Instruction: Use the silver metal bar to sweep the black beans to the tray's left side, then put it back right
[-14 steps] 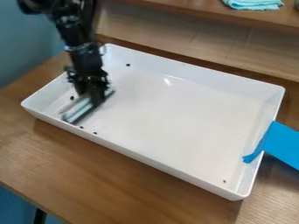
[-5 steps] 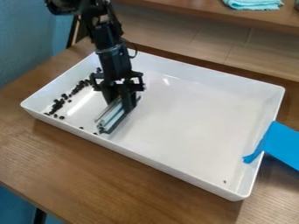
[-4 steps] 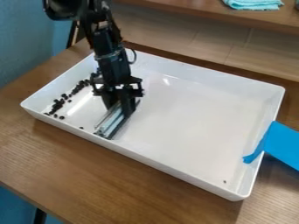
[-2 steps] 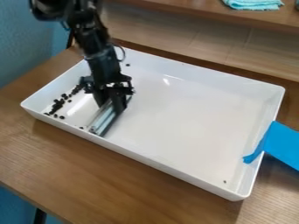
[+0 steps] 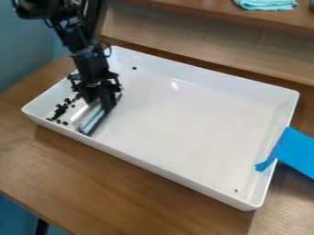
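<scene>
Black gripper (image 5: 102, 100) holding firmly a long scraper (image 5: 92, 120) inside the white tray (image 5: 178, 124), near small black bits (image 5: 60, 110).

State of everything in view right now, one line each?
gripper: closed on the long tool
long tool: held, low inside the tray
tray: upright, holding dark bits
dark bits: mostly clustered at picture left, few strays
blue tape: draped over the tray's wall
cloth: lying on the shelf

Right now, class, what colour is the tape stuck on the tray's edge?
The tape is bright blue, seen best in the camera view.
</scene>
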Motion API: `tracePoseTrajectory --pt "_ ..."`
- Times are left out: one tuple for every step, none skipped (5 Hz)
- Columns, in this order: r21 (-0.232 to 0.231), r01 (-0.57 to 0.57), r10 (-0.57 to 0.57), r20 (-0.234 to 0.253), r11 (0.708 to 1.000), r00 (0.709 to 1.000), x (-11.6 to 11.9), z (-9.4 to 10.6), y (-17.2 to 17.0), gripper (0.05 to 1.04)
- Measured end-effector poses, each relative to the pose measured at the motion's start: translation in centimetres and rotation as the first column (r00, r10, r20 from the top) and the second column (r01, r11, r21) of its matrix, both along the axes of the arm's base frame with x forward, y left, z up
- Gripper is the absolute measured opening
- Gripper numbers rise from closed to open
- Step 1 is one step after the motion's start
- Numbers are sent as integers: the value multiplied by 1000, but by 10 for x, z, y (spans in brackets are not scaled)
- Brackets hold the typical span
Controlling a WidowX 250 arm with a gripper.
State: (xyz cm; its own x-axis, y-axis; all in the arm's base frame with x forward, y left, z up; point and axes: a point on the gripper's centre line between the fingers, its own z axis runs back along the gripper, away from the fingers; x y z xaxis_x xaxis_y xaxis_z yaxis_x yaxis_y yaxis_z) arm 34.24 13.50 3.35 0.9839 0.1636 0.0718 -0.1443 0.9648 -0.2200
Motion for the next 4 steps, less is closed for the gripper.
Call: tracePoseTrajectory --pt "6 3 -3 7 1000 1000 -6 0 31 393" --pt "-2 55 -55 14 998 998 -14 2 43 393" --pt "-25 76 -75 13 997 997 -13 5 49 393" --pt "-49 25 -25 5 998 1000 -18 9 57 393"
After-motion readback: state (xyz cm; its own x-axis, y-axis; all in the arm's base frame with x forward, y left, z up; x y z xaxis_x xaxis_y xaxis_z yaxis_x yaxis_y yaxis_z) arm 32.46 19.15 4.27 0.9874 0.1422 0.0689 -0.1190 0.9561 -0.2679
